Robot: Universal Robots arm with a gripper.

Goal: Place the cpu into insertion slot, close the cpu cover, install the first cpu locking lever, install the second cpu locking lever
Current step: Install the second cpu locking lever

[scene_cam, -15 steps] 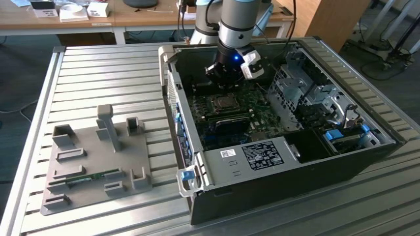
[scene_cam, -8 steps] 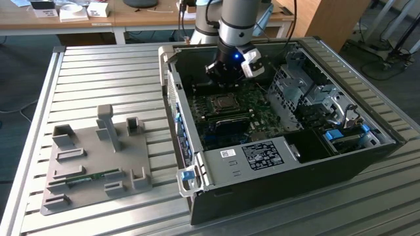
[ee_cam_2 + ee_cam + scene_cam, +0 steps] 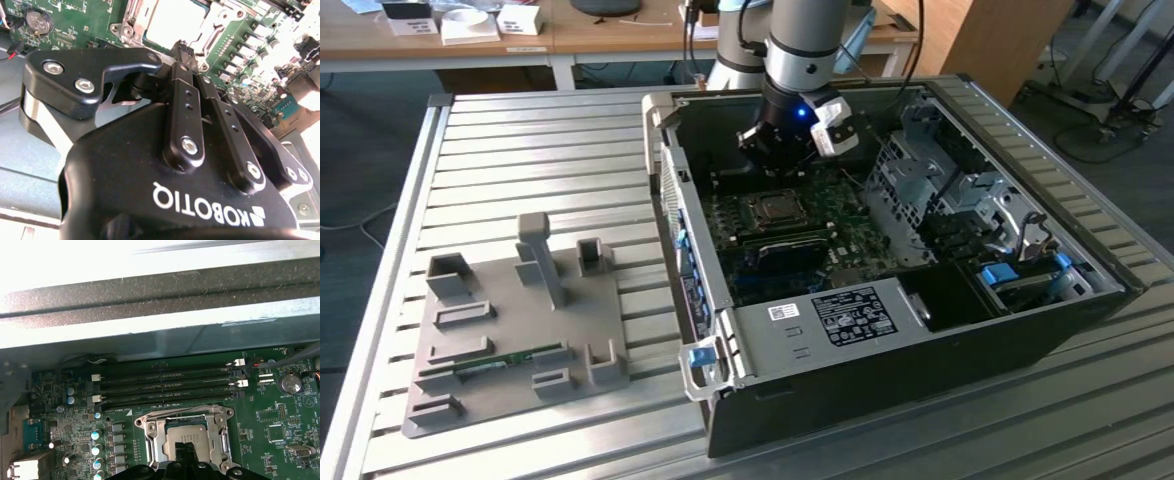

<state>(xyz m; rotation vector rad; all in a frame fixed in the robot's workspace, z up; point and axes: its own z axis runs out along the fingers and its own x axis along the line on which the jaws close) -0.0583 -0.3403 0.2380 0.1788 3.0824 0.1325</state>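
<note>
My black pincer [image 3: 185, 452], fingers pressed together and empty, hovered directly above the small silvery-grey square cpu [image 3: 186, 432] seated in its metal-rimmed socket [image 3: 150, 437].

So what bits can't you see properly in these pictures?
- Near part of the insertion slot: in the first wrist view, the gripper covers it.
- Locking levers: too thin to tell whether they are latched, in every view.
- cpu: in the second wrist view, washed out by glare and cut off by the edge.
- Socket detail in the exterior view: too small.
</note>
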